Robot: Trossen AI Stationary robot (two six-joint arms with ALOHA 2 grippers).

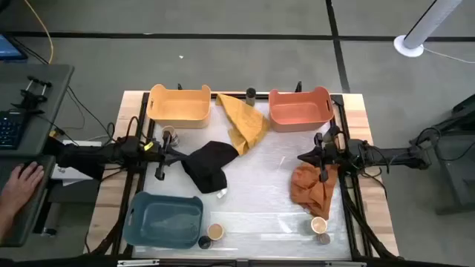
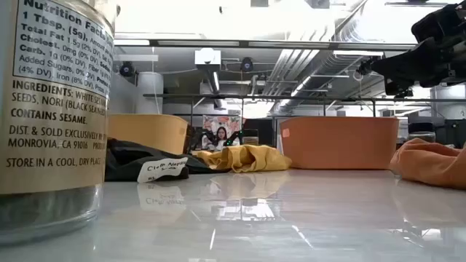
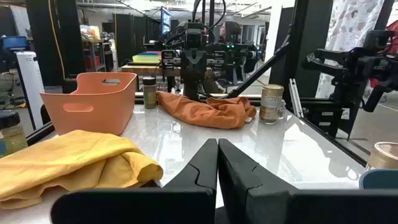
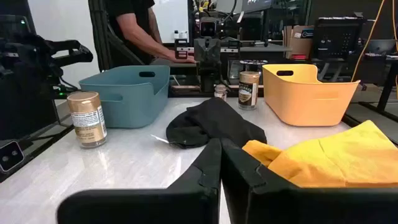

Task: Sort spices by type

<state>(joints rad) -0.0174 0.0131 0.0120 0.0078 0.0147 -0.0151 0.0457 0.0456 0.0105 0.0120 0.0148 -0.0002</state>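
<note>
Spice jars stand scattered on the table: a dark-lidded one (image 1: 251, 93) at the far edge, one (image 1: 168, 136) by the yellow bin, a tan-lidded and a dark-lidded pair (image 1: 215, 231) beside the blue bin, and another pair (image 1: 318, 225) near the orange cloth. One jar (image 2: 51, 109) fills the low view's left. My left gripper (image 1: 185, 157) (image 3: 217, 163) hovers shut over the edge of the black cloth. My right gripper (image 1: 300, 158) (image 4: 221, 158) hovers shut above the orange cloth's far end. The two grippers face each other.
A yellow bin (image 1: 178, 105) and a salmon bin (image 1: 299, 109) sit at the far edge, a blue bin (image 1: 165, 219) at the near left. A yellow cloth (image 1: 243, 119), a black cloth (image 1: 210, 165) and an orange cloth (image 1: 313, 189) lie between them. A person's hand (image 1: 22, 182) rests off the table's left.
</note>
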